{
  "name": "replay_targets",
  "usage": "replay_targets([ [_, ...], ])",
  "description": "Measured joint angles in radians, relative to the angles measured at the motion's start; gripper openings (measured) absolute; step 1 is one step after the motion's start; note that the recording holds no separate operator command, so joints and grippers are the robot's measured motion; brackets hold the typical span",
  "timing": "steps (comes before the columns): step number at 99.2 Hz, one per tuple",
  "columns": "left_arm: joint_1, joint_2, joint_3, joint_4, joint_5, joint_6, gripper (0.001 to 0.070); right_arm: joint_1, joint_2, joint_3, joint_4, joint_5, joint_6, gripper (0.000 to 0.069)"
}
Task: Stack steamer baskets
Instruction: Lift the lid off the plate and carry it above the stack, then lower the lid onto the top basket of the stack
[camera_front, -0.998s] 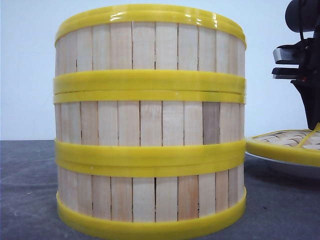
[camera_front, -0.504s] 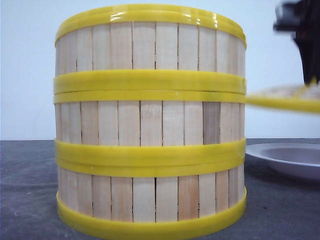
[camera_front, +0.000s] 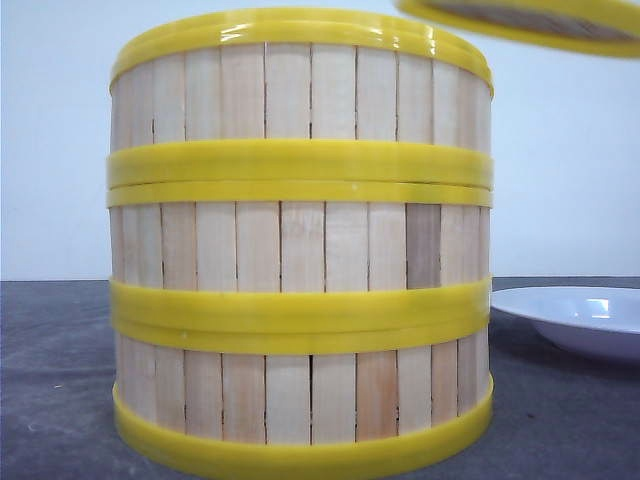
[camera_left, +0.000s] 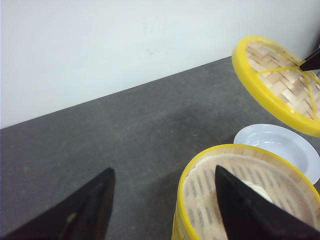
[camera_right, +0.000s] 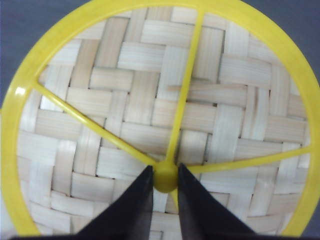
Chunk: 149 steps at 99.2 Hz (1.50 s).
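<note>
— When you look from the front, are the steamer baskets (camera_front: 300, 250) stacked?
— Yes, all three, at centre; lid (camera_front: 530, 20) hangs at 1 o'clock, plate (camera_front: 575, 315) at 3.
— Left wrist view?
— Left gripper (camera_left: 162, 210) wide open, empty, above the stack.
— Right wrist view?
— Right gripper (camera_right: 164, 187) pinches the lid's hub.

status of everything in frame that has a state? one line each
steamer baskets: three stacked upright in one column on the table; top one uncovered, pale item inside
lid: in the air, tilted, held by its centre knob, off the plate
plate: on the table right of the stack, empty
right gripper: shut on the lid's knob
left gripper: open, holding nothing, over the stack's near edge
</note>
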Motion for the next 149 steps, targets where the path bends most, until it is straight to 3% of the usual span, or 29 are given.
replay_targets([
  [47,0.0,0.007,0.0,0.0,0.0,-0.006,0.0381,0.328,0.083,0.002,-0.012,0.001,0.0,0.0054],
  [68,0.0,0.015,0.0,0.0,0.0,-0.008,0.0381,0.422,0.122,0.002,-0.021,0.049,0.0,0.0054],
  [149,0.0,0.014,0.0,-0.002,0.0,-0.011,0.0381,0.527,0.214,0.002,-0.066,0.105,-0.005,0.0054],
])
